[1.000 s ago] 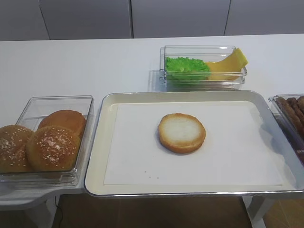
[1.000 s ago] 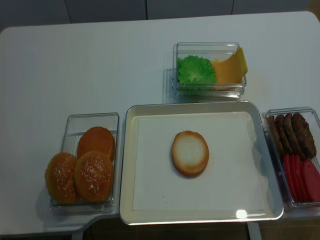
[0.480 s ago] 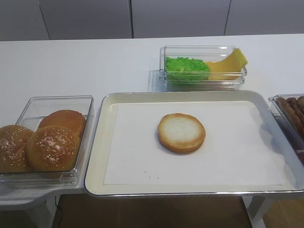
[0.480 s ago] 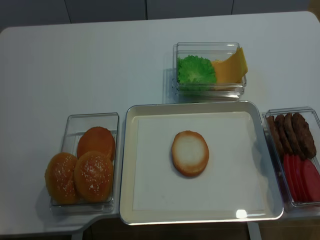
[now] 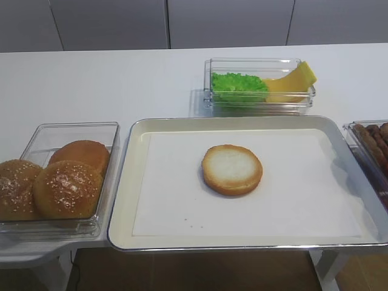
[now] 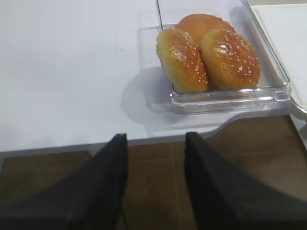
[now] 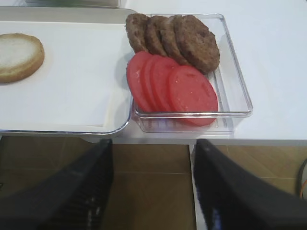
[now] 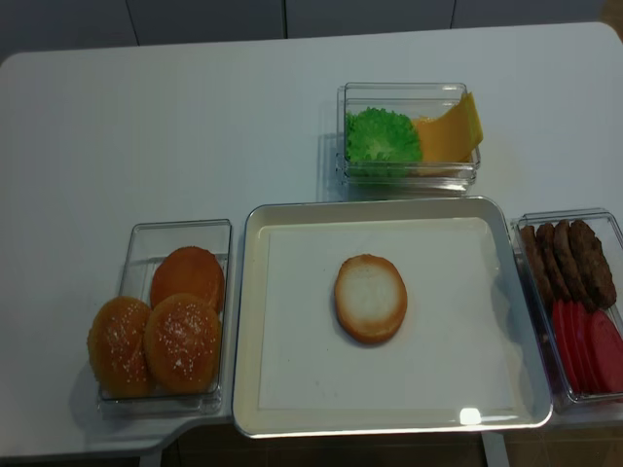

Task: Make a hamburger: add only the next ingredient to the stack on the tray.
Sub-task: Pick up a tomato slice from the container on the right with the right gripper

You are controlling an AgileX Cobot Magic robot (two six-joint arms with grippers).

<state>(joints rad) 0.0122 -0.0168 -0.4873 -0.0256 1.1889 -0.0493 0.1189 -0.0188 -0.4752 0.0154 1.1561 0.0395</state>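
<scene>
nothing is added yet: the bun half [image 8: 370, 298] lies bare mid-tray [image 8: 389, 420]. the tomato slices [image 7: 171, 86] wait in the clear box [image 7: 237, 86] at the table's right edge. right gripper [image 7: 152, 187] and left gripper [image 6: 156, 184] hang empty, fingers apart, off the table's near edge.

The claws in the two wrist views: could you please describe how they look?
Only blurred fingers show. The right claw has two broad, dark charcoal fingers, tapering upward, matte. The left claw looks alike, black and smooth. No cables or markings are visible; neither arm shows in the overhead views.
</scene>
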